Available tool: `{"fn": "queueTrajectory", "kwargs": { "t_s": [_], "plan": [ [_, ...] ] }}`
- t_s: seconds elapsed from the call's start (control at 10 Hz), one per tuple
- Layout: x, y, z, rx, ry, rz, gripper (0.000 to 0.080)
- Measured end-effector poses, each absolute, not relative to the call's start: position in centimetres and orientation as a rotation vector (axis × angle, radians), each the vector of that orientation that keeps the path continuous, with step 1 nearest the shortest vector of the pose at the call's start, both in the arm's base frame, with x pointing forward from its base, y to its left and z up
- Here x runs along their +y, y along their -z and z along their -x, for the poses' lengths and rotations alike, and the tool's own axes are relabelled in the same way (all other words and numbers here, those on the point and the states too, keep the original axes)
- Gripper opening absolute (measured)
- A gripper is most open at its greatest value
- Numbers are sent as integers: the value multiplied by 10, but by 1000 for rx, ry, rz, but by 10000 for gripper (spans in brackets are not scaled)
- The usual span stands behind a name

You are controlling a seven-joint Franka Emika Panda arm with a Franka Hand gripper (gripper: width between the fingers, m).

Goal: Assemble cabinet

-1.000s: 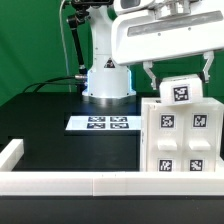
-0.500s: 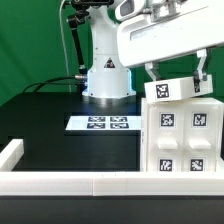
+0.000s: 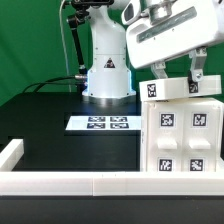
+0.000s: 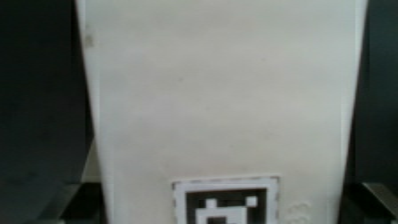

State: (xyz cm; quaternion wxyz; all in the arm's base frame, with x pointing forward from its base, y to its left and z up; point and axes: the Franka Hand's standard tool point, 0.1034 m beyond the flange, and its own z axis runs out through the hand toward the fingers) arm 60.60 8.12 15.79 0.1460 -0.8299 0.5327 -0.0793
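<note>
The cabinet (image 3: pixel 181 138) is a large white box with several square tags, standing at the exterior view's right. My gripper (image 3: pixel 178 76) is directly above it, shut on a smaller white tagged block (image 3: pixel 182 88), one finger on each side. The block is tilted over the cabinet's top edge, its right end higher; I cannot tell whether it touches. In the wrist view the block (image 4: pixel 214 90) fills most of the frame, with its tag (image 4: pixel 228 200) low down. My gripper (image 4: pixel 222 208) shows only as dark fingers (image 4: pixel 64 200) at the block's sides.
The marker board (image 3: pixel 101 123) lies flat on the black table in front of the robot base (image 3: pixel 107 80). A low white border rail (image 3: pixel 70 183) runs along the near edge, with a short piece at the exterior view's left.
My gripper has turned with the block in it. The block now shows its long side across the cabinet's top and reaches further toward the exterior view's left.
</note>
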Motion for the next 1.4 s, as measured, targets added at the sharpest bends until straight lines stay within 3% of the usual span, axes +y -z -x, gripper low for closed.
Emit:
{"fn": "queueTrajectory", "kwargs": {
  "t_s": [0.9,1.0,1.4],
  "plan": [
    [84,-157,-605,2084,61,1850,563],
    [84,-157,-605,2066,65,1871,765],
    [84,-176,-611,1956,94,1945,799]
  ]
}}
